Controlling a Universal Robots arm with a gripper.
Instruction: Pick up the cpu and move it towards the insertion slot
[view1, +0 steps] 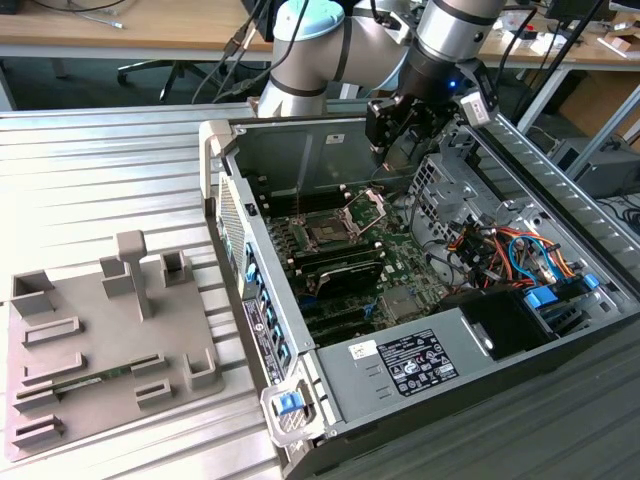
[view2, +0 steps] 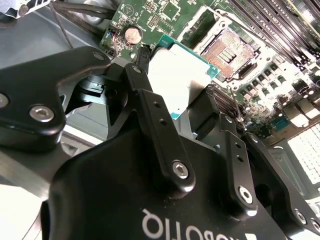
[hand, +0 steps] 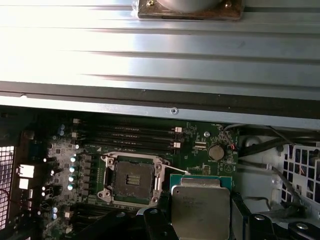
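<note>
Black fingers (view2: 150, 107) of the gripper (view2: 175, 100) closed tight on the cpu (hand: 200, 207), holding it up in the air inside the open computer case (view1: 330, 150), just beside the open insertion slot (hand: 132, 181) on the green board (hand: 200, 145).

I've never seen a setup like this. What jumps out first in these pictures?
An open computer case lies on its side on a ribbed metal table, with the arm reaching into it from above. The gripper holds the cpu, a flat silvery chip, just above the green board. Close beside it sits the insertion slot, its metal plate flipped open.
</note>
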